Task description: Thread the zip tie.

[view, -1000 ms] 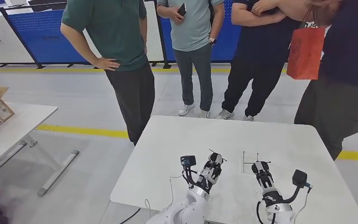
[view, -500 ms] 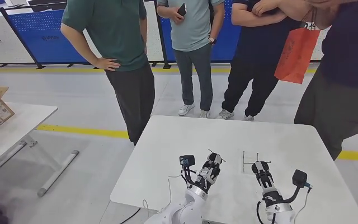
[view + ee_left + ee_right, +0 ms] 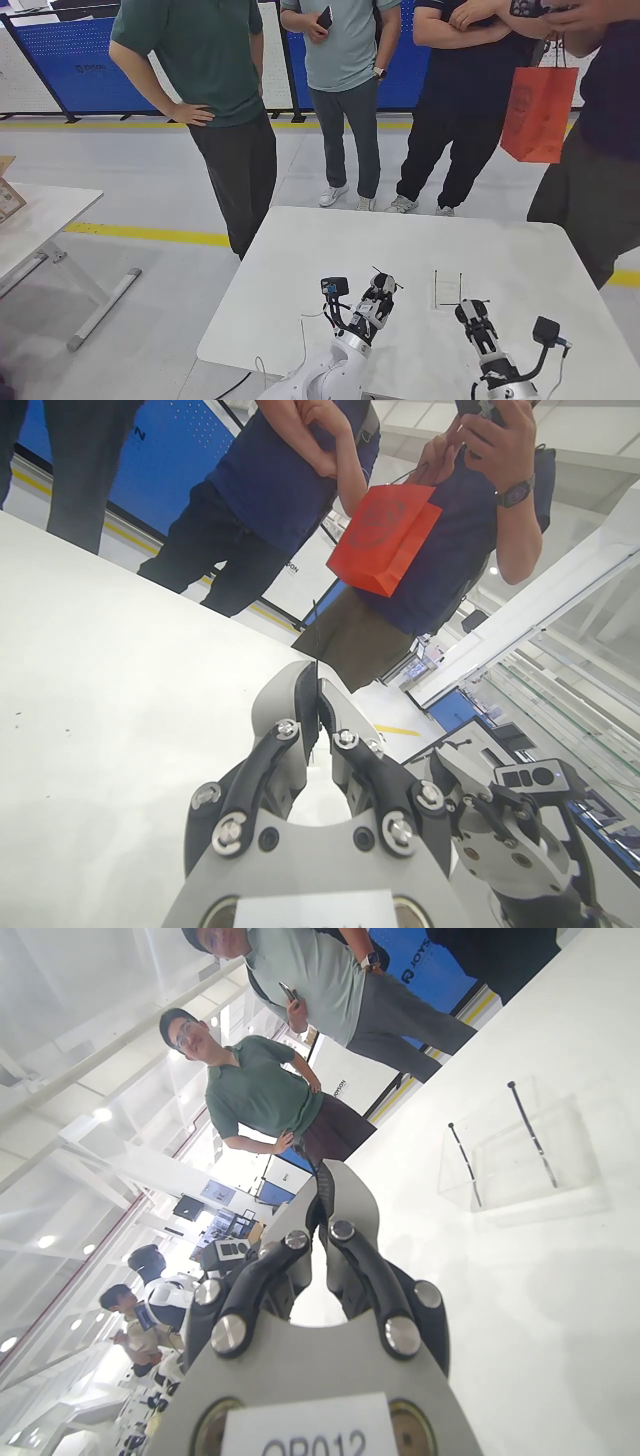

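Observation:
My left gripper [image 3: 383,282] [image 3: 316,680] stands near the front middle of the white table [image 3: 330,250], shut on a thin black zip tie [image 3: 315,635] that sticks up past its fingertips. To its right, my right gripper [image 3: 468,308] [image 3: 320,1168] is shut on another black zip tie [image 3: 301,1145], whose end pokes out beyond the fingers. The left wrist view also catches the right gripper [image 3: 440,757] close by. A clear stand [image 3: 448,291] [image 3: 575,1138] just beyond the right gripper holds two more upright zip ties [image 3: 532,1138].
Several people stand along the table's far edge; one holds an orange bag [image 3: 538,110] above the far right corner. The table's left and far parts are bare. A second white table [image 3: 40,215] stands off to the left.
My right gripper has drawn back from the clear stand toward the table's front edge, and slightly to the right. The left gripper has stayed put with its zip tie.

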You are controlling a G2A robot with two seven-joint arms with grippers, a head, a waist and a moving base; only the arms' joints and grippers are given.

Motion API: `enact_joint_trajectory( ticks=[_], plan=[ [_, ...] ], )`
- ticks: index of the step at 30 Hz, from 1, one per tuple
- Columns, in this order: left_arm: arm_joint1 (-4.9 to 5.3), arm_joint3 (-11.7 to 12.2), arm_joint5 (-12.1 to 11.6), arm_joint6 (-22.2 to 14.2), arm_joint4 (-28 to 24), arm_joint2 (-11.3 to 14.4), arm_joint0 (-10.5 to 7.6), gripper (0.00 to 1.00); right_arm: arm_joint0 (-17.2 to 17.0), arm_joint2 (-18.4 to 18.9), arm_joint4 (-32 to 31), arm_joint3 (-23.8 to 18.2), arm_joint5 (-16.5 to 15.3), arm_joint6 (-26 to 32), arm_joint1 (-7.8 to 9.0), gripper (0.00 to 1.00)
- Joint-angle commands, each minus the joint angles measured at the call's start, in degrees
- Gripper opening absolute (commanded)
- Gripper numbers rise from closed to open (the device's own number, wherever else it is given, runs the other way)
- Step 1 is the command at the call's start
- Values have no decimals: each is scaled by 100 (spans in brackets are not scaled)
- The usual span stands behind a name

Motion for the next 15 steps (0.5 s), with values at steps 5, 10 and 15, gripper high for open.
enact_joint_trajectory(
  ticks=[5, 10, 15],
  plan=[
    [0, 0, 0, 0, 0, 0, 0, 0, 186, -381, -400, 481, -173, -443, -58, 0],
    [0, 0, 0, 0, 0, 0, 0, 0, 186, -381, -400, 481, -173, -443, -58, 0],
    [-20, 59, 111, -126, 106, 22, -48, 0, 186, -381, -400, 481, -173, -443, -58, 0]
  ],
)
